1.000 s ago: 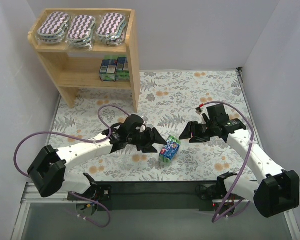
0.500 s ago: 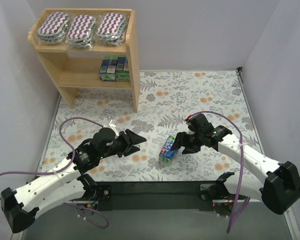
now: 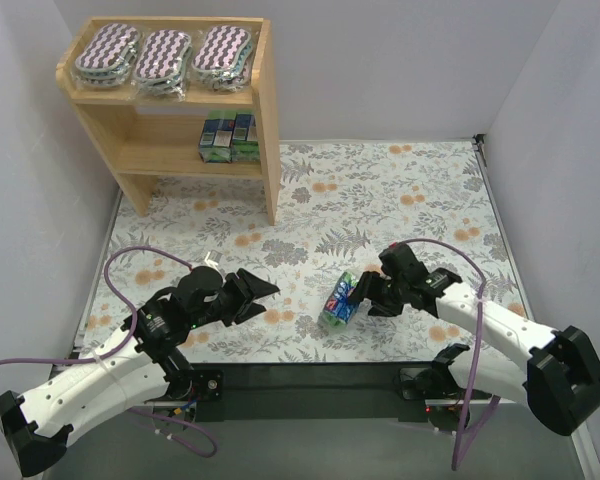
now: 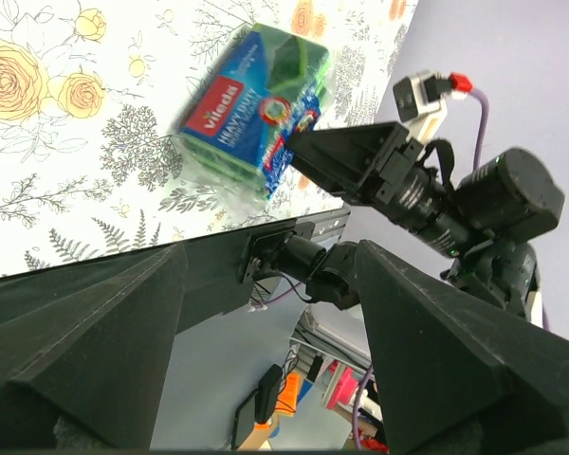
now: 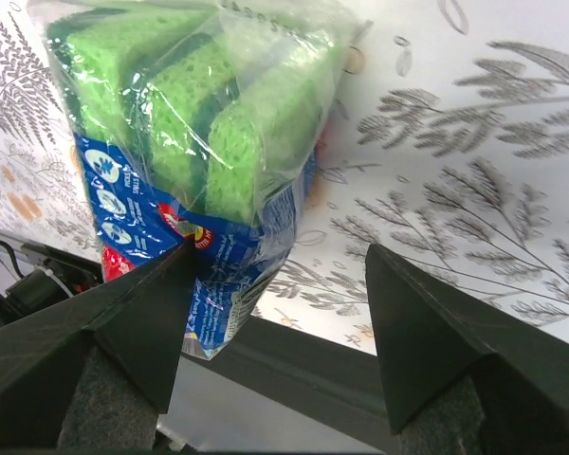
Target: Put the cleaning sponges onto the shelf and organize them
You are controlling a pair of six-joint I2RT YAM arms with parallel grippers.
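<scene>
The last blue-and-green sponge pack is lying near the surface's near edge. The right tool is reaching with spread fingers right beside it, likely to grab it for the shelf in the far left corner. The left tool is hanging spread, apart.

The blue-and-green sponge pack wore a glossy, crinkled clear plastic wrap over rough, porous green foam, with a shiny printed blue label. The counter had a matt, floral-printed cover. The shelf was smooth, pale, matt wood, and the oval pads glinted in clear film. The right gripper was matt black, finely grainy plastic.
</scene>
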